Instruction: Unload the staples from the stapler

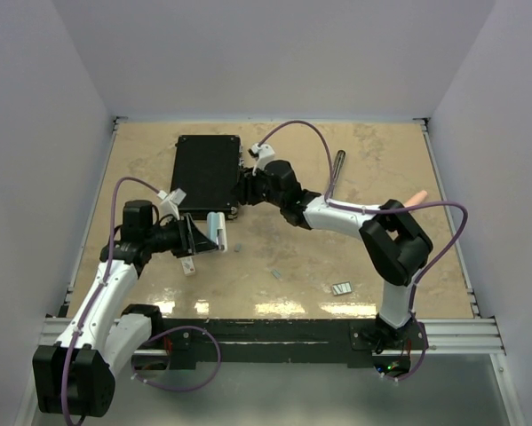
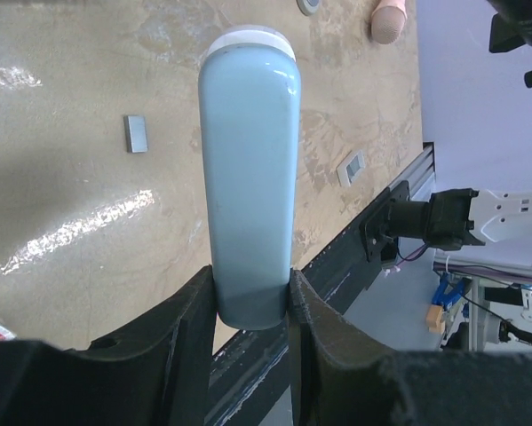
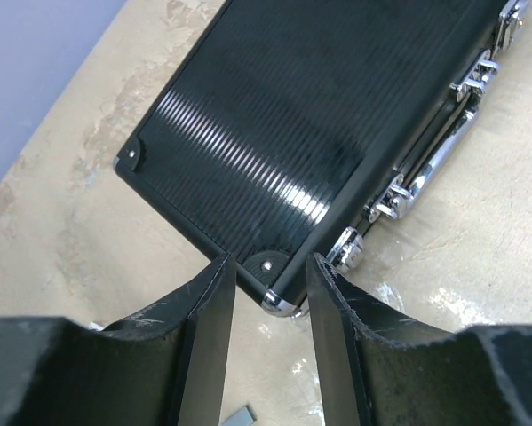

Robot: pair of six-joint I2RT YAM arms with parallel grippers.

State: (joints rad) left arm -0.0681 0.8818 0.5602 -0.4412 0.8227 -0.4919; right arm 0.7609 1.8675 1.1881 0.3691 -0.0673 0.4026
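Left pincer: clamping a pale-blue oblong that is white-capped at its far end. The fingers are pressing both flanks near its base and holding it clear above the bench. This piece is the stapler.

Right pincer: standing partly open, gripping nothing. Its fingers are in the air above the near corner of the black case.

Stapler: held up in the left pincer. Two arms are showing from above, one pale blue and one white. The left arm is already holding it.

Staples: one ribbed strip is lying near the front edge, right of centre. Smaller bits are lying loose mid-bench, between the arms. None is sitting in a pincer.

Case: lying shut, latches along its right side, contents hidden.
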